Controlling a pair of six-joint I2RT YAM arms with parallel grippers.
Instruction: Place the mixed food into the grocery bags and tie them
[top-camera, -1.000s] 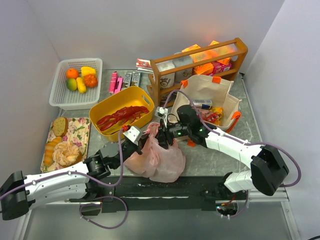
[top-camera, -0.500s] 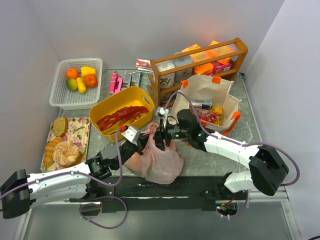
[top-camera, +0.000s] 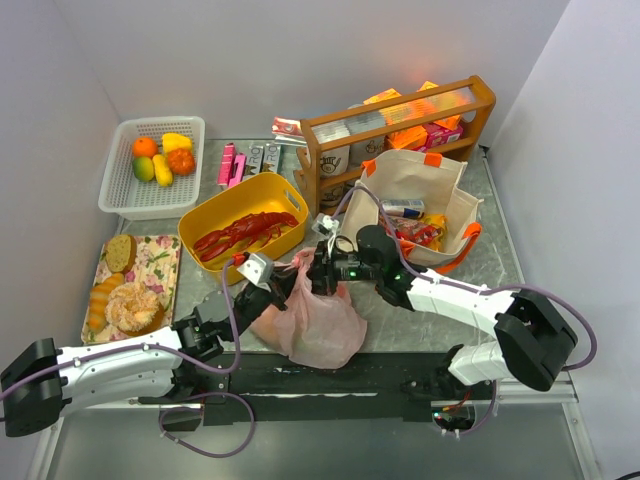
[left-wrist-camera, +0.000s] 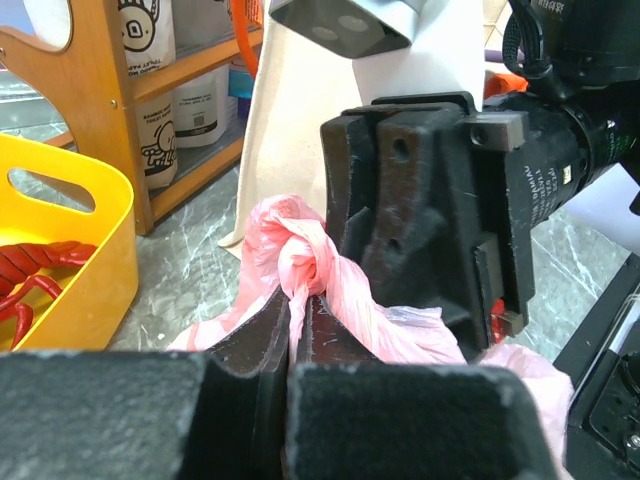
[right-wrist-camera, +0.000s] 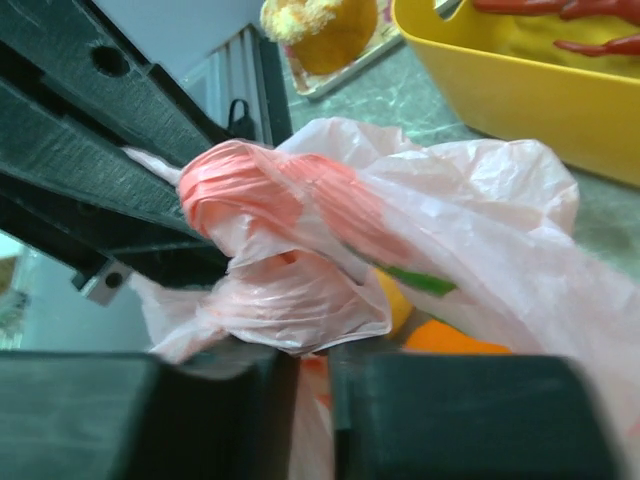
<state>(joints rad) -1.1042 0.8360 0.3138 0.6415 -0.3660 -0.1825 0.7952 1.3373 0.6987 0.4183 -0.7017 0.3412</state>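
Note:
The translucent pink plastic bag (top-camera: 318, 322) sits at the table's near edge with fruit inside; yellow and orange pieces show through it in the right wrist view (right-wrist-camera: 440, 335). Its handles are twisted into a knot (left-wrist-camera: 305, 250). My left gripper (top-camera: 283, 283) is shut on one pink handle strand (left-wrist-camera: 292, 300). My right gripper (top-camera: 318, 280) is shut on the other strand (right-wrist-camera: 312, 410), facing the left gripper across the knot. The cream canvas tote (top-camera: 412, 178) with orange handles stands behind, holding a slim can (top-camera: 404, 209) and red snack packets (top-camera: 420, 233).
A yellow tub (top-camera: 222, 207) with a red lobster (top-camera: 243, 231) stands left of the bag. A white mesh basket (top-camera: 120, 195) holds fruit at far left. A floral tray (top-camera: 162, 262) of bread lies at near left. A wooden rack (top-camera: 398, 118) stands behind the tote.
Both grippers have shifted a little left with the bag handles. The knot has drawn tighter and the bag has bunched up beneath it.

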